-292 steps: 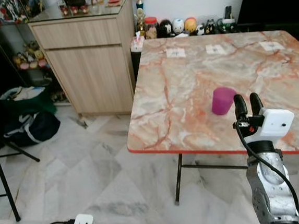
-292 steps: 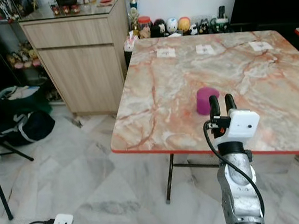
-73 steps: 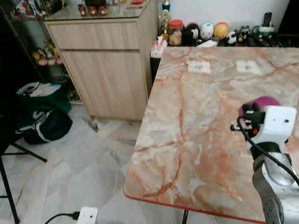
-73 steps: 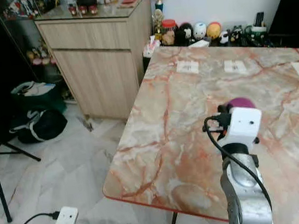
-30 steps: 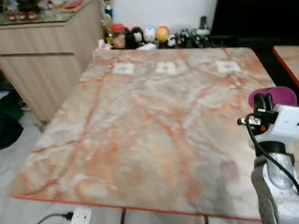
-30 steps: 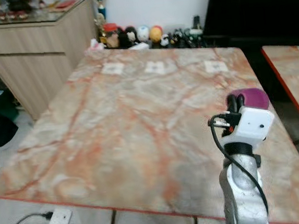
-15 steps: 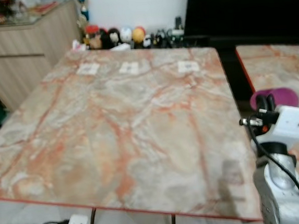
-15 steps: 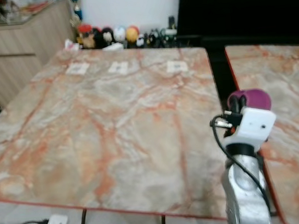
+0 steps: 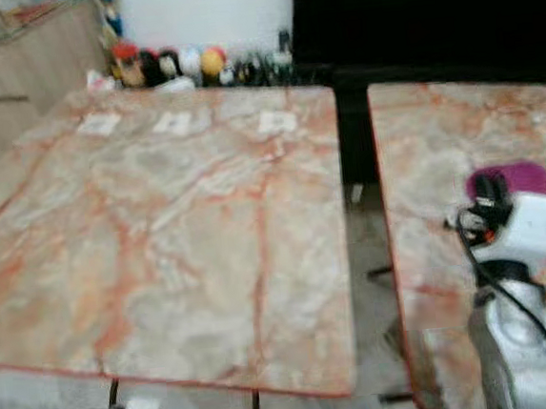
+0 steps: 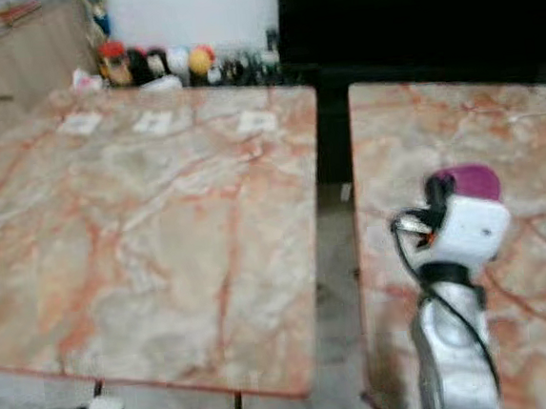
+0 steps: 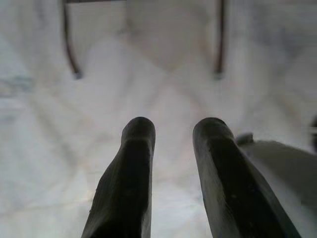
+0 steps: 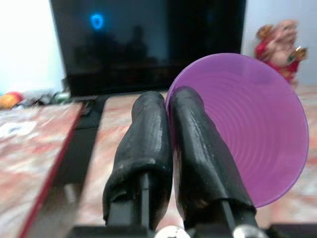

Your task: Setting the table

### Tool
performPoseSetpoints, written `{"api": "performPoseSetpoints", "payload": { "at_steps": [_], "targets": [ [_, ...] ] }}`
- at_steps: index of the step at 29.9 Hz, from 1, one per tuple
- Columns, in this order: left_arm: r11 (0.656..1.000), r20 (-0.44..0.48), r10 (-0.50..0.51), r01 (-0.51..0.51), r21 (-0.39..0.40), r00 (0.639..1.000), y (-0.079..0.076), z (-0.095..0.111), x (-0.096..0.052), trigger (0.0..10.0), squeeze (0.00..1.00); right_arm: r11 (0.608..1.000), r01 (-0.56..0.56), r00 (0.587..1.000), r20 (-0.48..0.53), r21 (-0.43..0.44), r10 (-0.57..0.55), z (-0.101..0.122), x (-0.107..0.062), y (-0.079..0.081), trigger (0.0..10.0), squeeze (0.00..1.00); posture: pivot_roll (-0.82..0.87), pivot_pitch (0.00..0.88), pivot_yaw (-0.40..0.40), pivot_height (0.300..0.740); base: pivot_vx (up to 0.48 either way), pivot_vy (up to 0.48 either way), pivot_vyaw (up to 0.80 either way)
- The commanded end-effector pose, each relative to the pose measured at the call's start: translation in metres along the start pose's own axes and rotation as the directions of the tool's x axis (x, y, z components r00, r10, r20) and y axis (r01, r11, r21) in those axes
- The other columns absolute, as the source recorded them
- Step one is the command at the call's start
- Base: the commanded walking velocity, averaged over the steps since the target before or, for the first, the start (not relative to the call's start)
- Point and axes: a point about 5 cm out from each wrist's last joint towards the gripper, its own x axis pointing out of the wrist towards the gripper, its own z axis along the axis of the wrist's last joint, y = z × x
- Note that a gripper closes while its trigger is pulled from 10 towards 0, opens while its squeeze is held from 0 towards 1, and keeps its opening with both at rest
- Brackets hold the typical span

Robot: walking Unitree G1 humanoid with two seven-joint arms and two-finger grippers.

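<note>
Purple cup [image 12: 247, 129] pinched by its rim in right hand [image 12: 171, 104]

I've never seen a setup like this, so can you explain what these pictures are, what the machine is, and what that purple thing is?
It is a walking humanoid robot setting a table. Two pictures come from cameras on its head, looking down at two marble-patterned tables with a gap between them. The other two come from cameras on its wrists. The right gripper is pinching the rim of a purple cup, holding it above the right-hand table. The left gripper hangs low with its fingers apart, facing the pale floor. Small paper cards lie on the far side of the left table.
</note>
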Motion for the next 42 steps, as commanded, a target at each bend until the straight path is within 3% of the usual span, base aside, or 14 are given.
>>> {"api": "performPoseSetpoints", "payload": {
  "at_steps": [1,8,16,27,30,32,37,42],
  "targets": [
    [1.000,-0.025,0.017,-0.017,0.007,1.000,0.008,-0.007,-0.003,10.0,0.00,1.000,-0.019,1.000,0.019,0.016,0.019,0.005,0.001,0.008,10.0,0.00,0.02,0.002,0.000,0.740,0.000,-0.480,0.00],
    [1.000,-0.026,0.019,-0.019,0.003,0.999,0.008,-0.007,-0.003,10.0,0.00,1.000,-0.010,1.000,0.017,0.008,0.010,0.005,0.002,0.005,10.0,0.00,0.02,0.003,0.000,0.740,0.000,-0.477,0.00],
    [1.000,-0.008,0.012,-0.012,-0.003,1.000,0.001,0.002,0.001,10.0,0.00,1.000,0.000,1.000,0.015,0.003,0.000,0.005,0.002,0.004,10.0,0.00,0.02,0.004,-0.001,0.740,0.000,0.000,0.00],
    [1.000,0.003,0.000,0.000,-0.005,1.000,-0.002,0.008,0.003,10.0,0.00,0.991,0.100,0.992,-0.060,-0.093,-0.106,0.000,0.009,-0.011,10.0,0.00,0.02,0.003,-0.002,0.740,0.000,0.000,0.00],
    [1.000,0.002,0.000,0.000,-0.006,1.000,-0.001,0.008,0.003,10.0,0.00,0.968,0.200,0.954,-0.195,-0.152,-0.227,-0.013,0.009,-0.023,10.0,0.00,0.01,0.003,0.000,0.740,0.000,0.000,0.00],
    [1.000,0.001,0.001,-0.001,-0.007,1.000,-0.001,0.007,0.002,10.0,0.00,0.962,0.203,0.937,-0.249,-0.180,-0.245,-0.018,0.009,-0.025,10.0,0.00,0.01,0.003,0.000,0.740,0.000,0.000,0.00],
    [1.000,-0.001,-0.001,0.001,-0.007,1.000,-0.001,0.006,0.002,10.0,0.00,0.964,0.142,0.923,-0.322,-0.224,-0.211,-0.023,0.008,-0.022,10.0,0.00,0.01,0.003,0.000,0.740,0.000,0.000,0.00],
    [1.000,-0.002,-0.004,0.004,-0.008,1.000,-0.003,0.006,0.002,10.0,0.00,0.974,0.075,0.905,-0.395,-0.212,-0.156,-0.021,0.010,-0.016,10.0,0.00,0.01,0.002,0.000,0.740,0.000,0.000,0.00]
  ]
}}
